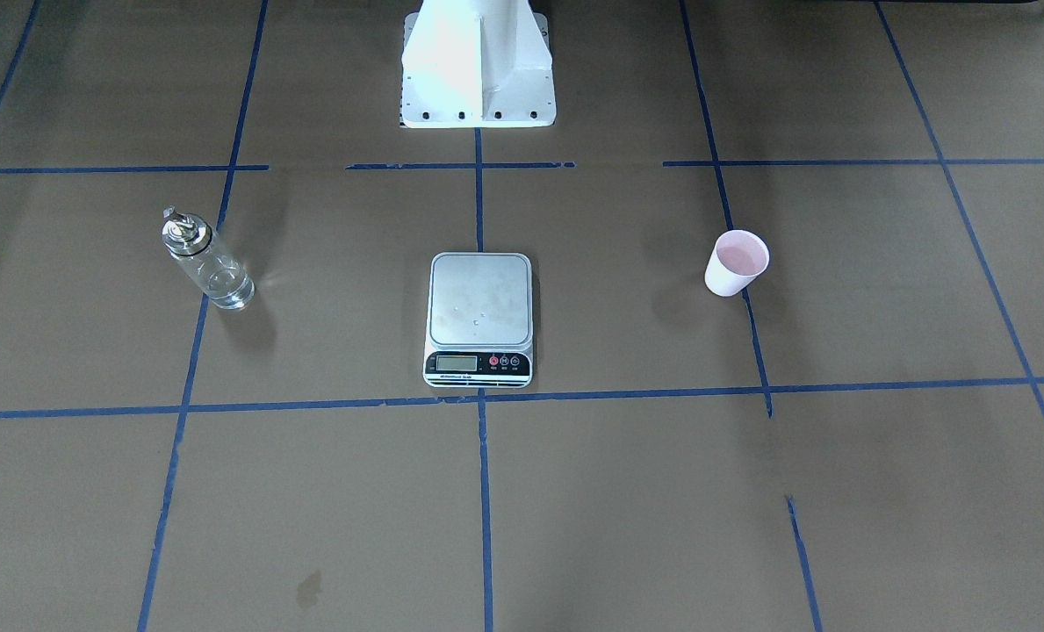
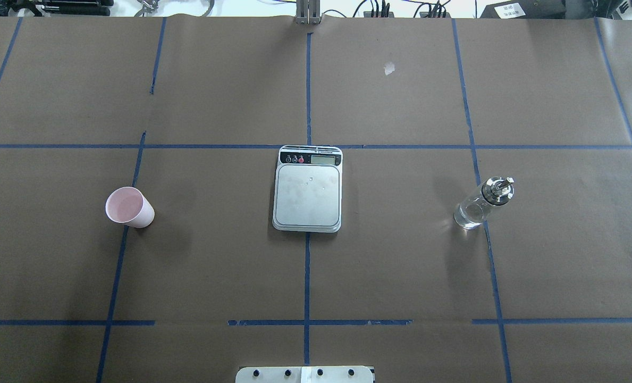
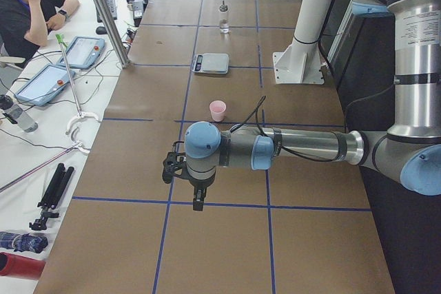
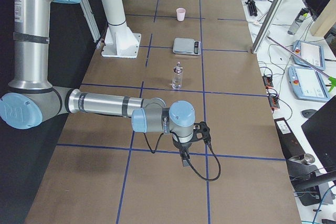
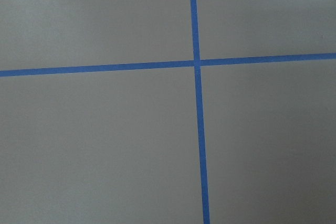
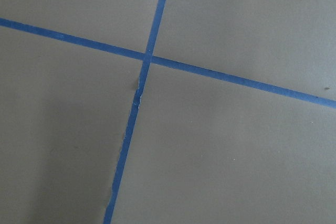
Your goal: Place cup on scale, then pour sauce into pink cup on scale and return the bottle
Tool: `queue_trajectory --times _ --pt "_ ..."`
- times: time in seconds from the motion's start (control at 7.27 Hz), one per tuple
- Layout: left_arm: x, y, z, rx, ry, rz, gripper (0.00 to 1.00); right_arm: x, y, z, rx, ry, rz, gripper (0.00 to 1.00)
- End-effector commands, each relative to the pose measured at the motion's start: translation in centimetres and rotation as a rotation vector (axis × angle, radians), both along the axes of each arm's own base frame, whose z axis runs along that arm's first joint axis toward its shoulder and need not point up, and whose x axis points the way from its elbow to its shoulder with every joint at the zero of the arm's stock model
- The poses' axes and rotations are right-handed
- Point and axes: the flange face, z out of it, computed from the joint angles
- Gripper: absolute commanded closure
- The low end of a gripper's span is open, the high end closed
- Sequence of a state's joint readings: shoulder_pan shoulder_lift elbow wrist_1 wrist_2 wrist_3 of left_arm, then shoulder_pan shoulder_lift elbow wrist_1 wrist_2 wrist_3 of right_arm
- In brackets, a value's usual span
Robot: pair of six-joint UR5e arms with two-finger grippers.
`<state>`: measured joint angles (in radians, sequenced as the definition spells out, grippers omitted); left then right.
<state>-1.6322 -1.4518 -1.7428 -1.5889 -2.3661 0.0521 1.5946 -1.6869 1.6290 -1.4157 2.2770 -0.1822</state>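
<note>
The pale pink cup (image 1: 737, 262) (image 2: 129, 207) stands upright on the brown table, on my left side, apart from the scale. The silver-grey scale (image 1: 479, 316) (image 2: 308, 194) lies at the table's centre with nothing on its plate. On my right side stands the clear glass bottle (image 1: 208, 263) (image 2: 483, 205) with its metal spout; the sauce inside is hard to make out. My left gripper (image 3: 198, 203) hangs over the table's left end, well short of the cup (image 3: 218, 110). My right gripper (image 4: 184, 162) hangs over the right end, short of the bottle (image 4: 177, 77). I cannot tell whether either is open or shut.
Blue tape lines (image 2: 307, 266) divide the table into squares. The white robot base (image 1: 478, 79) sits at my edge. A person (image 3: 27, 5) sits at a side bench with tablets (image 3: 48, 80) beyond a metal post (image 3: 103, 12). Both wrist views show only table and tape.
</note>
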Motion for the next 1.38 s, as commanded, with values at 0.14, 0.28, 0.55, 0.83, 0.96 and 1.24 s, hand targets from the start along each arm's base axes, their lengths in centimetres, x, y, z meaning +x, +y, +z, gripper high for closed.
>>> queue_trajectory --times 0.14,0.28,0.55,0.83,0.96,1.24 --pt "0.1 -0.2 -0.3 0.013 0.0 0.003 0.0 -0.1 0.5 0.2 0.041 0.001 -0.003 0.0" --pt "0.0 -0.4 -1.2 0.048 -0.004 0.002 0.0 -0.2 0.3 0.1 0.042 0.003 -0.003 0.0" --pt "0.0 -0.7 -1.0 0.152 -0.014 0.001 0.0 -0.4 -0.2 -0.6 0.054 0.0 -0.004 0.0" --pt "0.0 -1.0 0.6 0.213 -0.02 0.002 0.0 -0.5 -1.2 -1.5 0.07 -0.001 -0.003 0.0" --pt "0.0 -1.7 1.7 0.241 -0.019 -0.001 0.0 -0.8 -3.0 -3.4 0.139 0.001 -0.007 0.0" --pt "-0.2 -5.7 -3.0 0.436 -0.032 0.002 0.0 -1.5 -7.1 -7.2 0.329 0.008 -0.019 0.0"
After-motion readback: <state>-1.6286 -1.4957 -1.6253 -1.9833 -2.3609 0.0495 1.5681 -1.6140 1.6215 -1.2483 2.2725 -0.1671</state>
